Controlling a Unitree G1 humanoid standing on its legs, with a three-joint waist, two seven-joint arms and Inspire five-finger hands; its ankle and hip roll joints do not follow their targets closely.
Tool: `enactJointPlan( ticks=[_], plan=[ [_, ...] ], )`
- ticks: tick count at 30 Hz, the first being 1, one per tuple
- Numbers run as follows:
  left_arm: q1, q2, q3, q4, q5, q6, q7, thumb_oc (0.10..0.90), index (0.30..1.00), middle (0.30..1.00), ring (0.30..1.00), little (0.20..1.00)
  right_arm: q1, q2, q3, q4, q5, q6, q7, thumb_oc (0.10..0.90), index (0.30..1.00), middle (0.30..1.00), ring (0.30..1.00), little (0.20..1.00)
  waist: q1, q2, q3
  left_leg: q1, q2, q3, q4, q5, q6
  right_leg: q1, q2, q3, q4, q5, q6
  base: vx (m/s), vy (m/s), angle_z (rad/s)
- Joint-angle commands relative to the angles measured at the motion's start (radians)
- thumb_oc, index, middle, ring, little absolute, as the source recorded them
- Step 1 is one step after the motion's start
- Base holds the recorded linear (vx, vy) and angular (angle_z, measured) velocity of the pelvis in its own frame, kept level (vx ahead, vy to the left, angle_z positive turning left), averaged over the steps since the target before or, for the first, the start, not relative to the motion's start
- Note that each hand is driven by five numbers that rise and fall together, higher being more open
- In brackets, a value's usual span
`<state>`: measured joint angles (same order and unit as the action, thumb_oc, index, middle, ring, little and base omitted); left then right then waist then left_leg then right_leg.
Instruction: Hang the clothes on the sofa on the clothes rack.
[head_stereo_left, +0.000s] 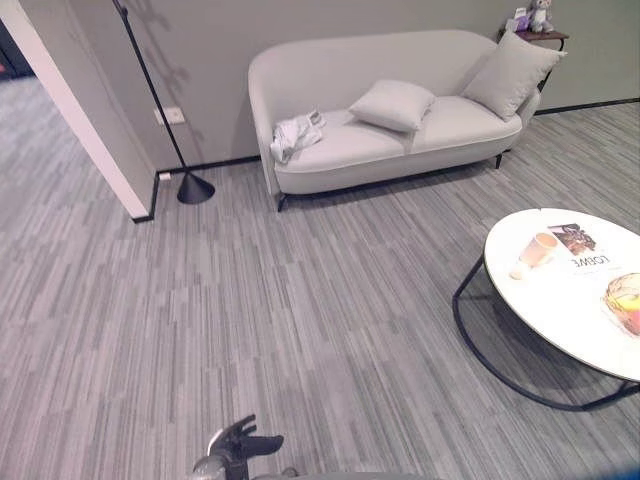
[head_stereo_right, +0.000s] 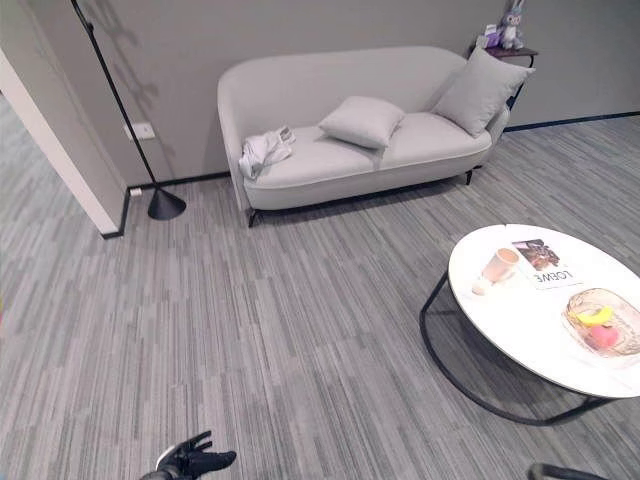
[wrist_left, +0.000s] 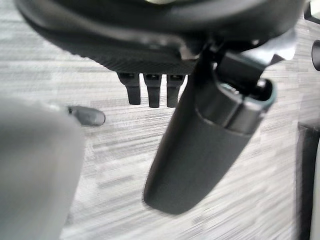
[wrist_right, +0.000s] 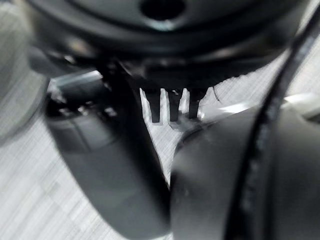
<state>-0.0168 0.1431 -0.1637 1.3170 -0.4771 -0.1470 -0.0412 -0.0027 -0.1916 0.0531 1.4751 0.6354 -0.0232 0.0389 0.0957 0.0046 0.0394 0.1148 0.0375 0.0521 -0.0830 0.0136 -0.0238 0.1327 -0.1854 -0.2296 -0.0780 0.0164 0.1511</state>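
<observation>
Clothes (head_stereo_left: 296, 133): white, crumpled, lying on the sofa (head_stereo_left: 330, 70) seat at its left end, just beside the arm; untouched.
Cushions: one (head_stereo_left: 392, 104) lying mid-seat, one (head_stereo_left: 510, 72) leaning at the far end.
Left hand (head_stereo_left: 240, 444): hanging low over the floor (head_stereo_left: 250, 300), well apart from the sofa; fingers (wrist_left: 152, 90) hanging relaxed, gripping nothing.
Right hand (wrist_right: 170, 107): fingers likewise hanging straight, holding nothing.
Step, judging: approach not yet done; no grasp begun.
Next move, judging: calling for walking up to the sofa's left end, then reaching down onto the clothes with one hand.
Lamp (head_stereo_left: 190, 180): standing on the floor near the sofa.
Bench (head_stereo_left: 560, 300): round, white, carrying a cup (head_stereo_left: 540, 248), a magazine (head_stereo_left: 580, 250) and a bowl (head_stereo_left: 625, 300).
Writing: large cover lettering lying upside down; not being read off.
</observation>
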Motion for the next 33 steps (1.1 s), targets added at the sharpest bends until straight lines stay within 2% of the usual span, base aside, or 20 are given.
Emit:
enactJointPlan(
  ticks=[1,5,6,14,21,24,29,33],
  plan=[
    [-0.028,-0.01,0.04,0.11,-0.044,-0.001,-0.007,0.8,0.9,0.9,0.9,0.9,-0.016,0.034,0.018,0.036,0.018,-0.002,0.019,0.8,0.9,0.9,0.9,0.9,0.028,-0.043,-0.011,-0.051,-0.074,-0.1,-0.004,-0.036,0.042,-0.036,-0.005,0.051,0.018,0.039,-0.015,0.02,-0.054,0.0],
    [0.001,-0.027,0.066,0.153,-0.05,0.01,-0.021,0.8,0.9,0.9,0.9,0.9,-0.015,0.04,0.022,0.024,0.015,-0.004,0.025,0.8,0.9,0.9,0.9,0.9,0.022,-0.041,-0.023,-0.046,-0.07,-0.115,-0.004,-0.036,0.035,-0.012,0.002,0.038,0.001,0.03,-0.019,0.01,-0.032,0.03],
    [0.01,-0.02,0.091,0.155,-0.071,0.014,-0.025,0.8,0.9,0.9,0.9,0.9,-0.013,0.041,0.025,0.024,0.008,-0.003,0.031,0.8,0.9,0.9,0.9,0.9,0.028,-0.039,-0.028,-0.046,-0.069,-0.122,-0.004,-0.035,0.032,-0.005,0.004,0.029,0.001,0.024,-0.021,0.0,-0.013,0.05],
    [0.036,0.001,0.112,0.175,-0.034,0.008,-0.019,0.8,0.9,0.9,0.9,0.9,-0.024,0.041,0.073,0.002,-0.066,-0.016,0.034,0.8,0.9,0.9,0.9,0.9,0.057,-0.04,-0.031,-0.04,-0.073,-0.154,-0.004,-0.031,0.034,0.004,-0.002,0.001,0.016,0.013,-0.023,0.0,0.012,0.14],
    [0.049,-0.004,0.102,0.19,-0.009,0.016,-0.017,0.8,0.9,0.9,0.9,0.9,-0.035,0.055,0.11,-0.047,-0.096,-0.016,0.028,0.8,0.9,0.9,0.9,0.9,0.056,-0.048,-0.023,-0.032,-0.079,-0.153,-0.004,-0.038,0.042,0.002,-0.011,0.006,0.026,0.012,-0.019,0.03,0.038,0.06],
    [0.041,0.003,0.068,0.173,0.033,0.003,-0.002,0.8,0.9,0.9,0.9,0.9,-0.043,0.054,0.106,-0.048,-0.088,-0.013,0.024,0.8,0.9,0.9,0.9,0.9,0.051,-0.048,-0.011,-0.033,-0.087,-0.153,-0.004,-0.043,0.051,-0.016,-0.024,0.015,0.065,0.007,-0.013,0.0,0.065,-0.01],
    [0.008,0.006,-0.025,0.151,0.126,-0.009,0.01,0.8,0.9,0.9,0.9,0.9,-0.057,0.044,0.075,-0.033,-0.059,-0.01,0.017,0.8,0.9,0.9,0.9,0.9,0.017,-0.028,0.025,-0.02,-0.106,-0.161,-0.004,-0.048,0.078,-0.082,-0.054,0.047,0.242,-0.018,-0.006,0.01,0.1,0.03],
    [-0.008,0.005,-0.066,0.152,0.176,0.0,0.008,0.8,0.9,0.9,0.9,0.9,-0.056,0.039,0.058,-0.028,-0.035,-0.008,0.016,0.8,0.9,0.9,0.9,0.9,-0.017,-0.003,0.081,0.033,-0.115,-0.144,-0.004,-0.065,0.105,-0.184,-0.092,0.065,0.513,0.068,-0.004,0.03,0.122,0.06]
  ],
)
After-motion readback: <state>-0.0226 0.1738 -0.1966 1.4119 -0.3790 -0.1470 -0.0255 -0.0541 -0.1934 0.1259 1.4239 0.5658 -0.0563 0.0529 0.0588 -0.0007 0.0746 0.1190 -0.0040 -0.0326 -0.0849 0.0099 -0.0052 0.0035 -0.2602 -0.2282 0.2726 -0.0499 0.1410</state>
